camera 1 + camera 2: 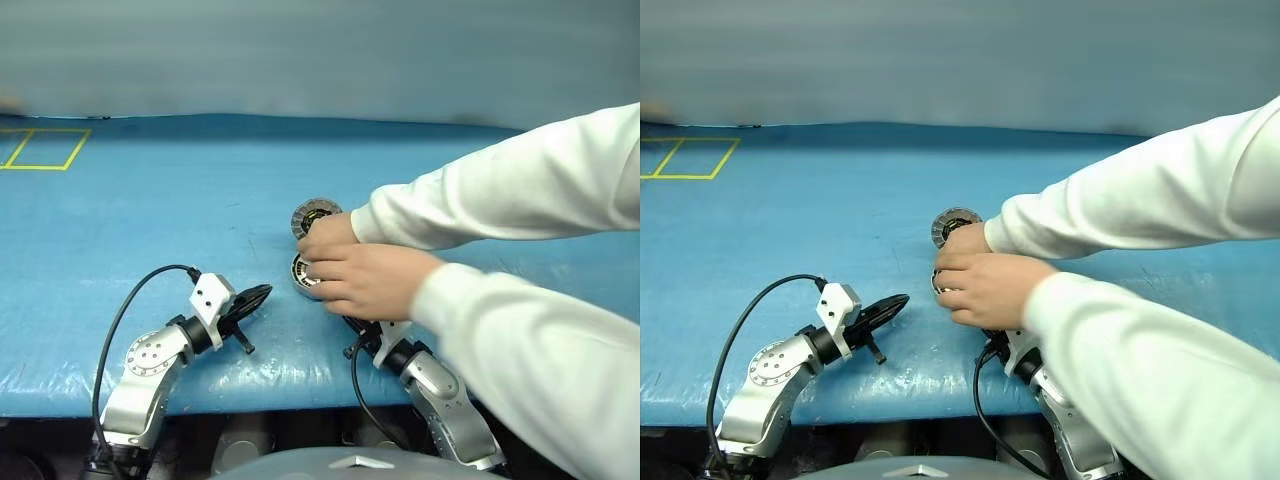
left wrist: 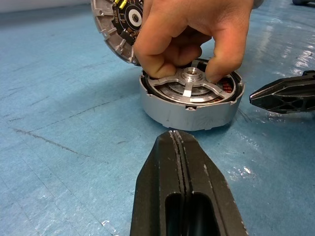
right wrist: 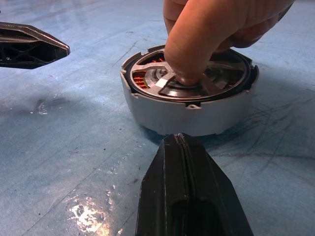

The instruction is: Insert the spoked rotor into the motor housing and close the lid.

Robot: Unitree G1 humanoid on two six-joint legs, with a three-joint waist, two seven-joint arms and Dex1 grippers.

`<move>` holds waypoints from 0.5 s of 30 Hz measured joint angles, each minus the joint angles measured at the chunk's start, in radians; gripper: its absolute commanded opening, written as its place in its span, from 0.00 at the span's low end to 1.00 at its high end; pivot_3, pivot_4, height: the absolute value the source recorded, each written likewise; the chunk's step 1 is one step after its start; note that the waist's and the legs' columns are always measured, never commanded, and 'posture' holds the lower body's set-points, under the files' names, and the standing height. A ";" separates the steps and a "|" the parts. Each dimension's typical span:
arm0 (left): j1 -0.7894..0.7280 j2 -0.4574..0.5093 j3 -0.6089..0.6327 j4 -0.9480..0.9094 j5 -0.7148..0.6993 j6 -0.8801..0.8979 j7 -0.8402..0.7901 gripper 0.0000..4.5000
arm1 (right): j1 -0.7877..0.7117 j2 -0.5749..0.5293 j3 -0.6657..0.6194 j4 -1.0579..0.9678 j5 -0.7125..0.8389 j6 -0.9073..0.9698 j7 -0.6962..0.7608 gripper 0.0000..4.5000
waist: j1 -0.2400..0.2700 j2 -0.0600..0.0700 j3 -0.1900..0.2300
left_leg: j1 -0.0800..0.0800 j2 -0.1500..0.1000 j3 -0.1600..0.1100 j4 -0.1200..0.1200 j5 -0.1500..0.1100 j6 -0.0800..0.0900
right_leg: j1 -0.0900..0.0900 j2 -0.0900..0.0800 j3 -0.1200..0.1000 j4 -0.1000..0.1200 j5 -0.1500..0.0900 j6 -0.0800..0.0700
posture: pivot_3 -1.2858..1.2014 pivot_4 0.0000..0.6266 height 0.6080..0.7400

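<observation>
1. A blue sheet [image 1: 180, 210], glossy and wrinkled, is spread over the table; a yellow taped rectangle [image 1: 45, 148] is marked at its far left corner, and a plain grey wall [image 1: 300, 50] is seen behind.
2. The motor housing [image 2: 189, 105] is set on the sheet near the middle, with the spoked rotor [image 2: 189, 86] lying in its open top.
3. The rotor is pressed by a person's hand [image 1: 370, 280] in a white sleeve [image 1: 520, 190].
4. The lid [image 1: 313, 215] appears to be tilted open just behind the housing.
5. The left gripper [image 1: 255, 298] is held with fingers pressed together, near the housing.
6. The right gripper [image 3: 189, 147] is likewise closed and empty.
</observation>
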 measured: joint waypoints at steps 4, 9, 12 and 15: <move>0.000 0.002 0.000 -0.009 0.000 0.009 0.006 0.00 | 0.001 -0.002 0.002 0.004 -0.003 0.007 0.000 0.00 | 0.000 0.001 0.001 | 0.000 0.000 0.000 0.000 0.000 0.000 | 0.000 -0.001 0.000 0.000 0.000 0.000 | 0.52 0.24 1.00; -0.001 0.003 -0.004 -0.027 -0.001 0.025 0.012 0.00 | 0.002 -0.002 0.002 0.009 -0.003 0.016 0.000 0.00 | 0.000 0.003 0.002 | -0.002 0.000 0.000 -0.001 0.000 0.000 | 0.000 0.001 0.000 0.000 0.000 -0.002 | 0.52 0.24 1.00; -0.001 0.004 -0.005 -0.037 -0.003 0.039 0.014 0.00 | 0.002 -0.002 0.002 0.011 -0.003 0.017 0.000 0.00 | 0.000 0.004 0.002 | -0.002 0.000 0.000 -0.001 0.000 0.000 | 0.001 0.001 0.000 0.000 0.000 -0.001 | 0.52 0.24 1.00; -0.001 0.004 -0.007 -0.052 -0.007 0.049 0.016 0.00 | 0.002 -0.002 0.002 0.011 -0.004 0.018 0.000 0.00 | 0.000 0.004 0.002 | -0.002 0.000 0.000 -0.001 0.000 0.000 | 0.000 0.001 0.000 0.000 0.000 -0.001 | 0.52 0.24 1.00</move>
